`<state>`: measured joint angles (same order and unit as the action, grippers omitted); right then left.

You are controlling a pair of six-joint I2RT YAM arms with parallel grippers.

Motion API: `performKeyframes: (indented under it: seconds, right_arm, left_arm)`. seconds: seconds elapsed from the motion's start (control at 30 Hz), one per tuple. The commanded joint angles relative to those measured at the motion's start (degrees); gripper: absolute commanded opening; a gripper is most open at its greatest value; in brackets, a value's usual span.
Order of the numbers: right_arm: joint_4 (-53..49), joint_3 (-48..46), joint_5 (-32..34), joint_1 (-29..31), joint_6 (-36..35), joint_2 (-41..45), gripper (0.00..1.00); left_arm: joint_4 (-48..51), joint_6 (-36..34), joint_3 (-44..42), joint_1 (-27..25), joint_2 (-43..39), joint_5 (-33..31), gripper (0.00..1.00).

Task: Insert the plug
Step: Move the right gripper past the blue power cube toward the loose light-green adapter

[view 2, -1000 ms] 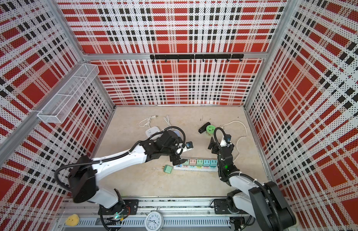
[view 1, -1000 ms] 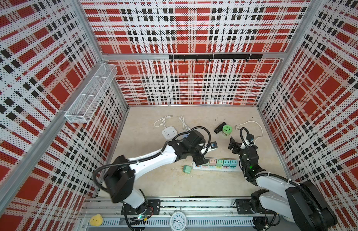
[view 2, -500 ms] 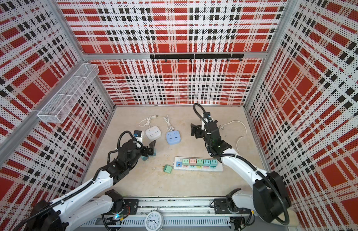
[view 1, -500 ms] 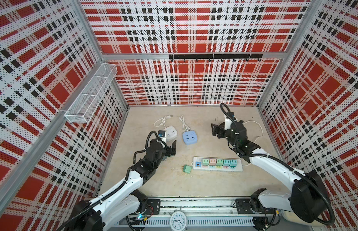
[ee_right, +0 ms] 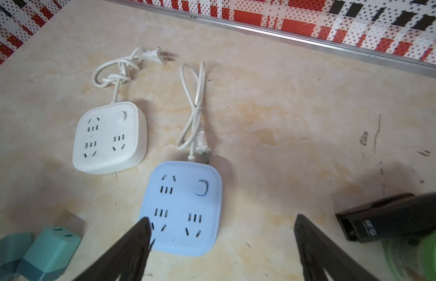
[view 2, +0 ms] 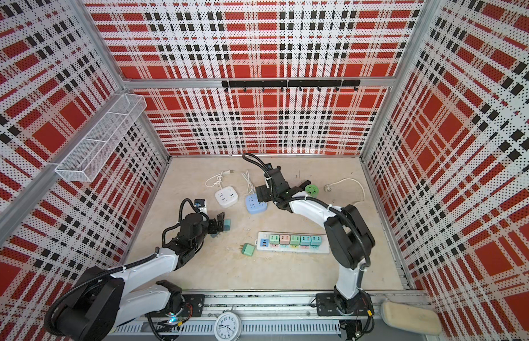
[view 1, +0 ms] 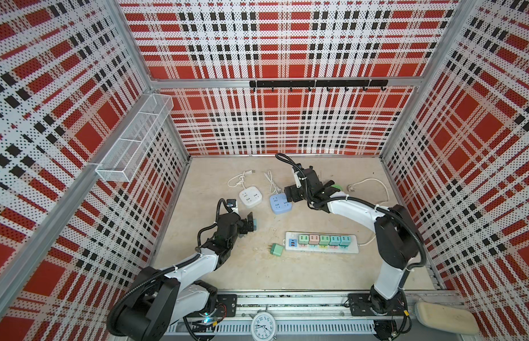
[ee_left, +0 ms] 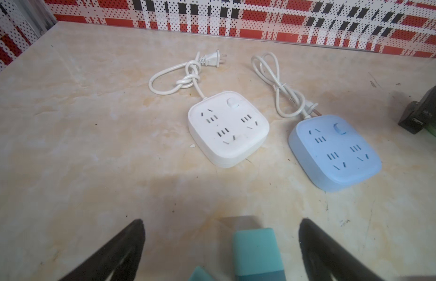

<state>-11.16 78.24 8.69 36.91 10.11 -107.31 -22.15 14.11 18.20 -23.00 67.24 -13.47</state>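
A teal plug (ee_left: 255, 250) lies on the table between the fingers of my left gripper (ee_left: 220, 233), which is open and not touching it; both top views show the teal plug (view 1: 254, 224) at the left gripper (view 2: 220, 224). A green plug (view 1: 276, 249) lies loose at the left end of the white power strip (view 1: 322, 251), which holds several plugs. My right gripper (ee_right: 221, 228) is open at the right edge of the blue square socket (ee_right: 185, 209), toward its back, holding nothing. A white square socket (ee_left: 227, 129) sits beside the blue one.
Both square sockets trail white cords (ee_right: 195, 107) toward the back wall. A black block (ee_right: 382, 219) and a green round object (view 2: 312, 189) lie just right of the right gripper. A second teal piece (ee_right: 10, 245) sits by the teal plug. Plaid walls enclose the table.
The left arm has drawn back from the power strip to the table's left side. The right arm has stretched out from the front right and swung left to the blue socket.
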Motion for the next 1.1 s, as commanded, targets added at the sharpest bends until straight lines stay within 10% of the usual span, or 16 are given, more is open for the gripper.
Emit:
performKeyframes:
  seconds: [0.0, 0.43, 1.07]
  right_arm:
    - [-4.2, 6.4, 0.6, 0.7, -2.0, -3.9, 0.93]
    - [-21.1, 36.5, -2.3, 1.3, -3.4, -26.8, 0.88]
    - [-23.1, 39.1, -3.1, 1.6, -0.9, -33.5, 0.69]
  left_arm:
    - [-3.4, -1.0, 1.4, -0.8, 0.1, 2.4, 0.99]
    - [-5.0, 1.3, -0.7, 1.8, -1.8, 4.1, 0.99]
    - [-5.7, 3.6, -2.6, 4.9, -4.2, 7.3, 1.00]
